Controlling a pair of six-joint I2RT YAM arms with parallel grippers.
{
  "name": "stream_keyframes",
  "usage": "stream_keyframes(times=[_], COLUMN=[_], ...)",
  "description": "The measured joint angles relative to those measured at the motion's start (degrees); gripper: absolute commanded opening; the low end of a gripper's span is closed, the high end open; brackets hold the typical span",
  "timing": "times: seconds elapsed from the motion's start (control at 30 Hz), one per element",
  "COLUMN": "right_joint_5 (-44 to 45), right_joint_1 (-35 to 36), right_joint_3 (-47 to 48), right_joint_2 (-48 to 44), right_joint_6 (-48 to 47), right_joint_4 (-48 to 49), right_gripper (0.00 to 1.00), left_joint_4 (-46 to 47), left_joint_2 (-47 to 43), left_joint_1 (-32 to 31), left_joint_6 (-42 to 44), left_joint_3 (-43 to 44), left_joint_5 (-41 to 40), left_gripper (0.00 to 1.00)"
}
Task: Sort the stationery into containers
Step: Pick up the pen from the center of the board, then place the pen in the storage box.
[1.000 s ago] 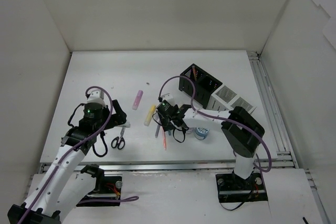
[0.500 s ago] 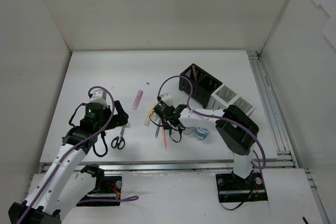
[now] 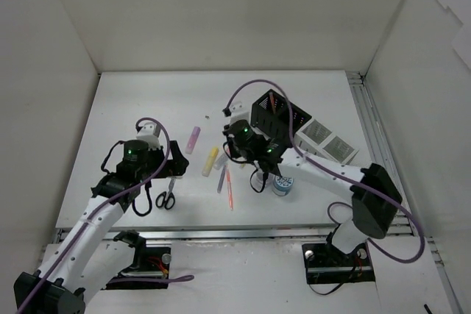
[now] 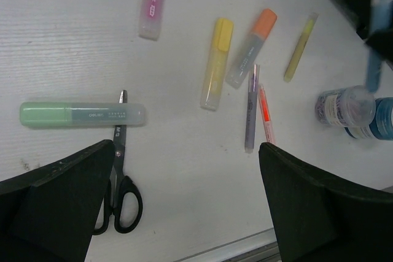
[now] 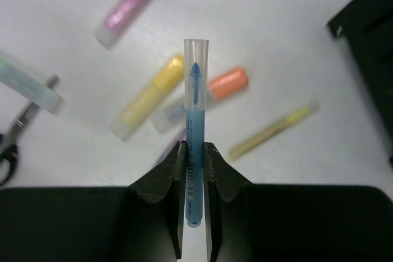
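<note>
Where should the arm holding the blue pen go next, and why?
Probably sideways toward the black organizer, stopping over one of its compartments. The right gripper is shut on the blue pen and holds it up above the orange highlighter on the table. The pen looks picked up, so it likely only needs dropping in.

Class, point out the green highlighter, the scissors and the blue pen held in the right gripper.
green highlighter (image 4: 83,115), left wrist view, middle of the barrel.
scissors (image 4: 118,145), left wrist view, blades just below the highlighter.
blue pen (image 5: 194,124), right wrist view, upper barrel.
</note>
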Motion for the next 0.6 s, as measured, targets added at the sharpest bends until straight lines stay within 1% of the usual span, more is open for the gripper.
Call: stream_keyframes(times=[0.13, 0.27, 0.4, 0.5, 0.6], right_joint_5=[0.3, -1.6, -6.7, -11.5, -14.9], right_joint_1=[-5.0, -13.0, -20.7, -25.4, -28.5], right_joint_3=[-0.1, -1.4, -1.6, -0.8, -0.2], right_joint_2=[-7.1, -8.2, -5.1, -0.7, 3.7], right_joint_6=[-6.4, -15.3, -22.3, -25.2, -26.3], right_joint_4=[9.2, 20.3, 28.0, 31.9, 34.9], right_gripper=[0.0, 0.0, 0.0, 0.0, 0.0], left_joint_4=[2.1, 5.2, 7.8, 9.1, 9.5], left_joint_2=[2.4, 5.2, 8.8, 11.8, 14.7], left_joint_1=[-0.1, -0.8, -2.3, -4.5, -6.8], left_joint_6=[0.9, 1.9, 2.5, 3.0, 3.3], left_joint_3=[0.0, 0.0, 0.0, 0.1, 0.4], left_joint_5=[1.8, 5.0, 7.0, 7.5, 7.5], left_gripper=[0.99, 0.99, 0.99, 0.99, 0.99])
